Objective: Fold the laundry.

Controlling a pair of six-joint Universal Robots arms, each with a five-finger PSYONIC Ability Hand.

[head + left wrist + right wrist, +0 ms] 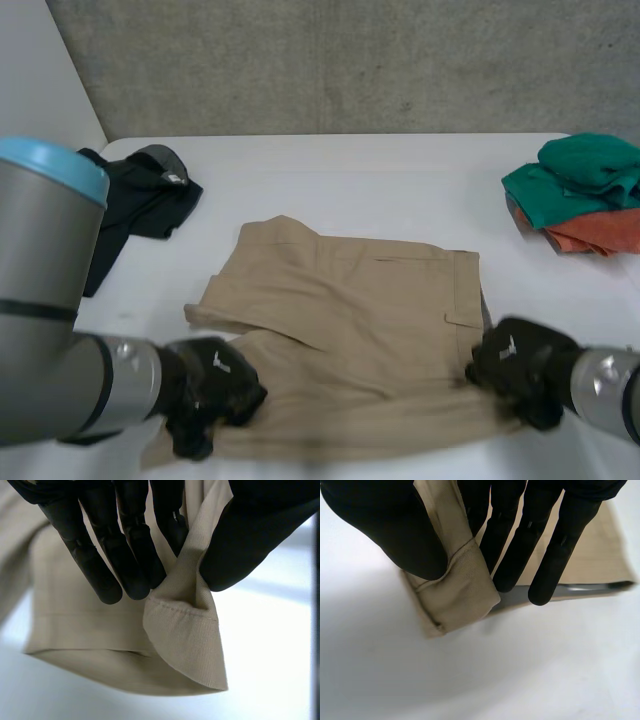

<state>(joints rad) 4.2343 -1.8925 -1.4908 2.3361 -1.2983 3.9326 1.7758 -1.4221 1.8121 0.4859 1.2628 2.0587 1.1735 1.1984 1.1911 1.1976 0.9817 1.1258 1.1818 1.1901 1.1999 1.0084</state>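
Tan trousers [350,320] lie folded across the middle of the white table [400,190]. My left hand [212,392] is at their near left end, by the leg hem. Its fingers [125,555] and thumb pinch the tan hem [187,630], which hangs down past the fingertips. At the near right end, by the waistband, is my right hand [520,368]. There the thumb [385,530] and fingers pinch a folded tan edge [457,587] just above the table.
A dark garment [140,200] lies at the table's left side. A pile of green and orange cloths [580,195] sits at the right edge. A grey wall stands behind the table.
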